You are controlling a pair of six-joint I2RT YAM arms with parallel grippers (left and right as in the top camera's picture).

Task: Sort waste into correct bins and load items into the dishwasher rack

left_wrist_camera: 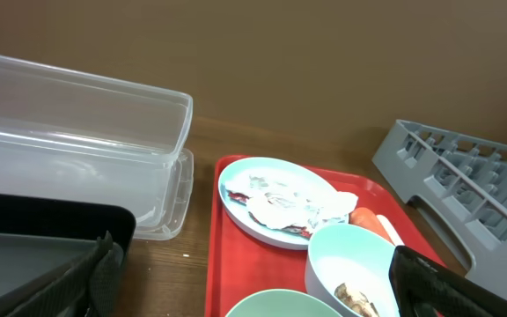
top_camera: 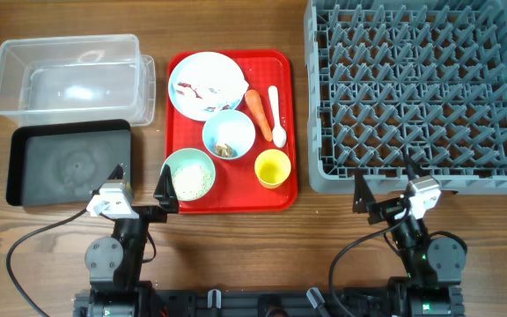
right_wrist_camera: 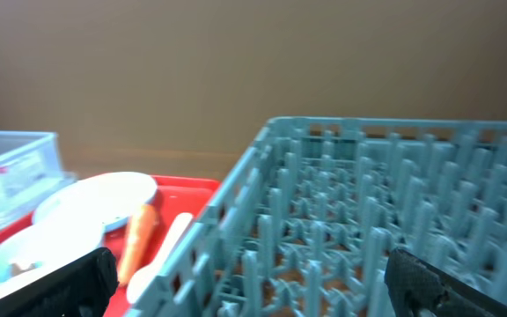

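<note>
Though apart, bowl (top_camera: 188,173) beside left hand (top_camera: 141,181)

Even, soft light from above; one wrist view blurred.
The overhead view is bright and sharp, with faint short shadows; pale glare sits on the floor of the clear tub (top_camera: 67,75) and a dull sheen on the black tray (top_camera: 69,163). The left wrist view is crisp but dimmer. The right wrist view is soft throughout: rack (right_wrist_camera: 368,125), carrot (right_wrist_camera: 137,239) and spoon (right_wrist_camera: 167,239) lack sharp edges.
</note>
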